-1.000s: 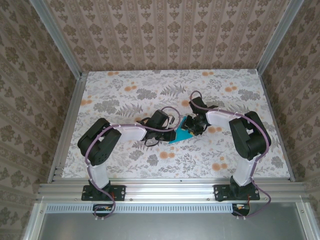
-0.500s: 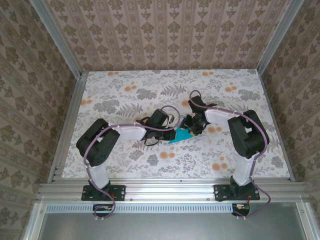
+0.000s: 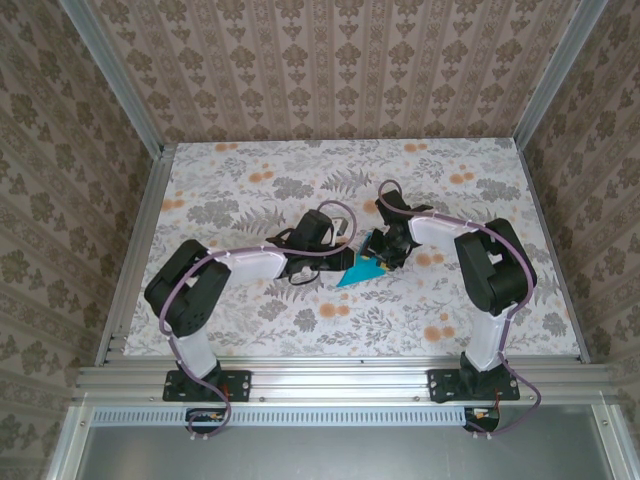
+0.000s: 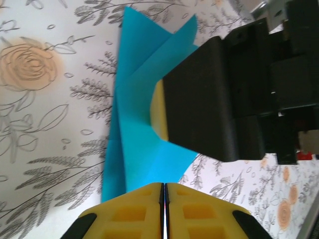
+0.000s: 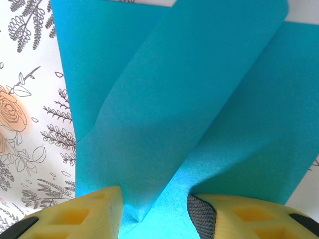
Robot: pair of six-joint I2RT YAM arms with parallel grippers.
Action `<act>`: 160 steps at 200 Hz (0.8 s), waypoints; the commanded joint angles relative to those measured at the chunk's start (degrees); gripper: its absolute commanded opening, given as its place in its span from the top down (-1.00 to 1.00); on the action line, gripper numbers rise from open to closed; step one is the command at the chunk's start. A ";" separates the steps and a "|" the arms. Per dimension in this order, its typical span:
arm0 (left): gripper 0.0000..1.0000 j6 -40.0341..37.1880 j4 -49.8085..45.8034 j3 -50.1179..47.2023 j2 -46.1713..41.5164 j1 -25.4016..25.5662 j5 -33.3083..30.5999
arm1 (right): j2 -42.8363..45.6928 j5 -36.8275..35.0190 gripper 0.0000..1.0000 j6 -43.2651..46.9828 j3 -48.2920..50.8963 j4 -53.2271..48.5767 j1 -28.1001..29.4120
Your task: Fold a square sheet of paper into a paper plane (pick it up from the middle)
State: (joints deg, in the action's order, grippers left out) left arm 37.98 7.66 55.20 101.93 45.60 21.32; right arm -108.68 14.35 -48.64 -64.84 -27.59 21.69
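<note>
Inspector: Count of task items?

Recorder: One sheet of paper, teal-blue, partly folded, with flaps lifted off the surface.

Inspector: Position?

Recorder: On the floral table, a little right of centre, roughly midway between near and far edges. Sharp corner of the folded shape toward the near left.

Inspector: Count of grippers?

Recorder: Two, with two fingers apiece. Left gripper just left of the sheet. Right gripper over the sheet's far-right part.

Inspector: State of the left fingers?

Recorder: Pressed together, yellow pad against yellow pad, with a hairline seam between. Tips close by the sheet's edge. Contact with the paper: cannot tell.

Inspector: And the right fingers?

Recorder: Parted about halfway. Tips down on the paper, straddling one raised fold running into the gap between them. Seen from the left wrist: one black finger with a yellow pad bearing on the upper layer, another flap standing up behind.
</note>
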 commanded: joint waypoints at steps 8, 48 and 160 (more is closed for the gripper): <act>0.75 1.96 3.49 0.45 2.79 -0.17 4.03 | -11.19 -13.30 0.03 -0.38 5.16 -4.86 -1.03; 0.76 1.22 2.26 1.15 5.09 0.52 5.40 | -11.29 -13.29 0.05 -1.63 5.33 -4.68 -1.04; 0.79 -1.58 -4.41 1.75 7.10 0.63 0.70 | -11.28 -13.14 0.06 -1.63 5.50 -4.30 -1.12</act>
State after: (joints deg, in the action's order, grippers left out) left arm 37.89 5.80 55.48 107.44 45.91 23.51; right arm -108.97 14.33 -49.91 -65.25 -28.14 21.69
